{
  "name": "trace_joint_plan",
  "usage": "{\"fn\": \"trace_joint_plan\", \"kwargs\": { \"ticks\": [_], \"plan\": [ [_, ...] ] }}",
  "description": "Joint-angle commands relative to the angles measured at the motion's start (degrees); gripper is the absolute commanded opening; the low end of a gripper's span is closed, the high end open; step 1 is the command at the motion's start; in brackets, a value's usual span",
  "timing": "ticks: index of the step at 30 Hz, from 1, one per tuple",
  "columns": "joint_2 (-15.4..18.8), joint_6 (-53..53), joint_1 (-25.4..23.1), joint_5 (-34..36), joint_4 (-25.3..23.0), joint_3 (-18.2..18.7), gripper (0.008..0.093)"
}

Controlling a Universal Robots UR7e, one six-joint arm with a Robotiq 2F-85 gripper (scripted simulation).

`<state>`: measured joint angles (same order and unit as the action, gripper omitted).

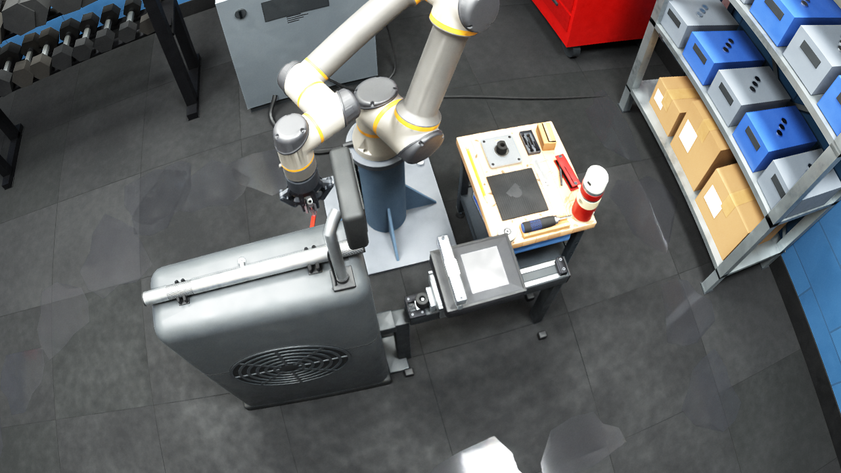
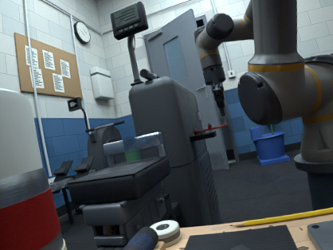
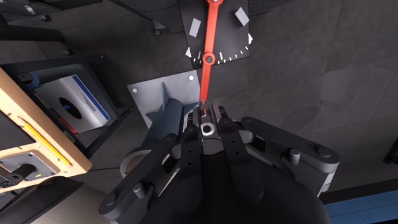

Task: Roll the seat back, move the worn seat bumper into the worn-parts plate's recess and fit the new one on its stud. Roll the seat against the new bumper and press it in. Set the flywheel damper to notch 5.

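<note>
The red damper lever (image 3: 208, 59) is partly hidden: its outer tip disappears between my fingers, and in the side camera only a short red stub (image 1: 312, 219) shows behind the flywheel housing (image 1: 264, 312). My gripper (image 3: 206, 110) has its fingers closed around the lever's silver end knob, beside the black notch scale (image 3: 219, 35) with its white ticks. A black bumper (image 1: 421, 302) sits on the rail in front of the seat (image 1: 479, 270). Another black bumper (image 1: 501, 147) stands on the grey plate on the wooden bench.
The monitor post and screen (image 1: 348, 197) rise close beside my wrist, with the blue arm pedestal (image 1: 382, 194) just behind. The bench (image 1: 523, 179) carries a black mat, a pencil, a screwdriver and a red-and-white canister (image 1: 590, 192). Shelving stands to the right.
</note>
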<state>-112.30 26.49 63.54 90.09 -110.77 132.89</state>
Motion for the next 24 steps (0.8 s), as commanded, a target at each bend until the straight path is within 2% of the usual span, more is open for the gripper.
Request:
{"fn": "trace_joint_plan", "kwargs": {
  "ticks": [1,6,24],
  "plan": [
    [-0.02,0.0,-0.03,-0.09,0.13,0.0,0.018],
    [-0.02,0.0,-0.03,-0.09,0.13,0.0,0.008],
    [0.0,-0.03,-0.01,-0.09,0.12,-0.01,0.008]
  ]
}}
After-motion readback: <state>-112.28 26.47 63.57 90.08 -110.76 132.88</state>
